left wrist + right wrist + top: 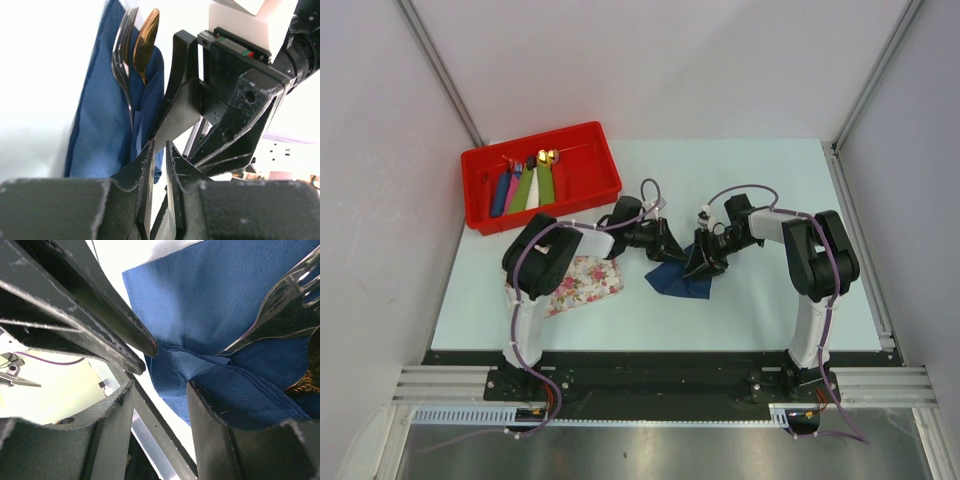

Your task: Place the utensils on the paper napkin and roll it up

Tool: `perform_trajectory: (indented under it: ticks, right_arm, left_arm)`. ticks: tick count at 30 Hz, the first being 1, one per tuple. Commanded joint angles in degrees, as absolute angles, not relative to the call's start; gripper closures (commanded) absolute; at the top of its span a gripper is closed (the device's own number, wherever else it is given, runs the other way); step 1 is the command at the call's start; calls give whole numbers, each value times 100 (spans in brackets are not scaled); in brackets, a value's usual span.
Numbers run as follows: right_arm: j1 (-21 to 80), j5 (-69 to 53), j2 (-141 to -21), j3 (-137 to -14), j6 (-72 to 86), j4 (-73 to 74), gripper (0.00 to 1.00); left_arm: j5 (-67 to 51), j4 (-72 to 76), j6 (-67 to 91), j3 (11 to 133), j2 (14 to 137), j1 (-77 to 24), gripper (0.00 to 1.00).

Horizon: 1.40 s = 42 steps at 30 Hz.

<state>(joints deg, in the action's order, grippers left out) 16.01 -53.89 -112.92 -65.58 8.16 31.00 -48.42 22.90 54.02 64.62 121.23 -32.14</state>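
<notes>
The navy paper napkin (678,282) lies on the table between my arms, partly folded over. In the left wrist view the napkin (97,125) carries the silvery fork (121,60) and the gold spoon (146,37) side by side. My left gripper (160,146) is nearly shut with a slim empty gap, at the napkin's edge (672,250). My right gripper (160,385) is open at the napkin's fold (699,264). Its right finger (215,430) sits over a raised flap of the napkin (225,290). The fork (270,315) and a bit of the spoon (304,384) lie just beyond.
A red bin (582,140) at the back left holds several coloured rolls (525,188). A pink-flowered cloth (588,280) lies beside the left arm. The two grippers almost touch; the right gripper's body (230,100) fills the right side of the left wrist view.
</notes>
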Motion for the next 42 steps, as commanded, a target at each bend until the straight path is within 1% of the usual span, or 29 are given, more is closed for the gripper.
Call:
perform_trajectory:
  ticks: [1,5,12,19,21,22,25,26,28,29,32,42]
  right_arm:
    - [1591,-5511,-11083,-6548,887,2936,48]
    - [1600,-5511,-11083,-6530,931,2892,47]
    - [1600,-5546,-11057,-6504,1011,2804,46]
    - [1582,-5590,-10855,-6548,1116,2848,46]
    - [1547,-5572,-10628,-6565,1334,2804,48]
    - [1538,-5511,-10539,-6574,1432,2717,50]
    - [1573,-5117,-10222,-6627,1713,2602,59]
    - [1608,-4741,-10161,-6662,1740,2619,69]
    - [1713,-4344,-10090,-6767,1723,2768,78]
    - [1749,-4107,-10099,-6802,1670,2812,86]
    - [1906,-3728,-10178,-6899,1469,3058,100]
    - [2241,-2786,-10415,-6908,1292,3085,100]
  left_arm:
    - [-5010,1636,4835,6855,12225,-3331,82]
    - [-5124,1556,4746,6864,12269,-3357,83]
    - [-5142,915,4220,7066,12357,-3428,84]
    - [-4712,273,3701,7172,12384,-3428,89]
    - [-4597,159,3595,7198,12375,-3419,91]
    - [-4518,106,3560,7216,12384,-3410,92]
    - [-4474,79,3525,7251,12410,-3410,93]
    - [-4474,88,3524,7260,12410,-3410,93]
    - [-4474,88,3516,7269,12410,-3410,93]
    - [-4456,79,3498,7277,12410,-3410,93]
    - [-4447,53,3480,7295,12419,-3410,93]
    - [-4430,53,3454,7286,12410,-3384,94]
